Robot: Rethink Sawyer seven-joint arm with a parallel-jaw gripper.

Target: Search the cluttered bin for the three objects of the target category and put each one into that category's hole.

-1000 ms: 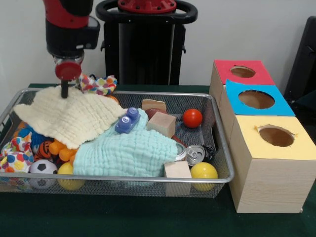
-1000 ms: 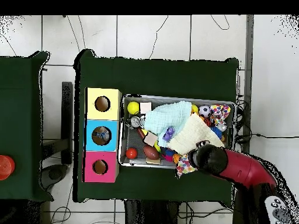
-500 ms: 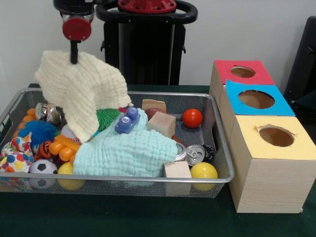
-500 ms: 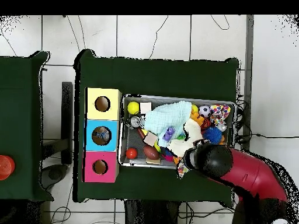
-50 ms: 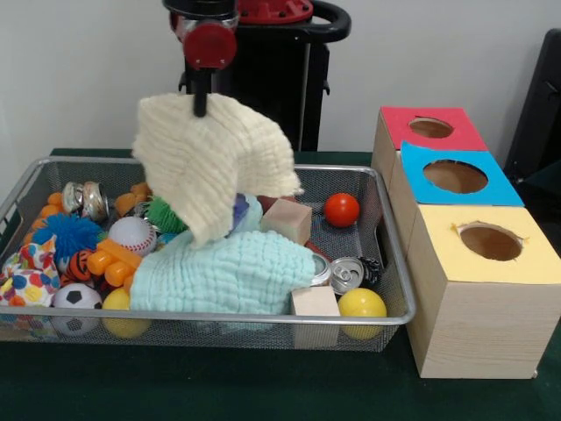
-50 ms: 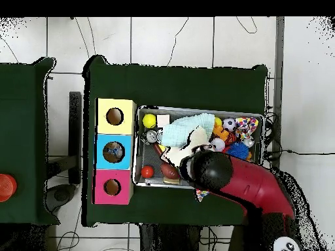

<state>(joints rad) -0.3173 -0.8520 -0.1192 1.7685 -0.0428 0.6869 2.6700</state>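
One cloth: my gripper (image 5: 201, 110) pinches the cream cloth (image 5: 210, 162), lifted above the bin (image 5: 386, 263)
Risk: hanging edge may drag toys out

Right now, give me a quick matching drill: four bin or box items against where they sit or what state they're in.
Items:
1. cream cloth
2. red ball
3. soccer ball
4. yellow box

States:
A. near front rim, at the bin's end away from the boxes
B. hanging from the gripper
C. nearest the camera of three
D. far corner by the boxes

Pairs: 1-B, 2-D, 3-A, 4-C
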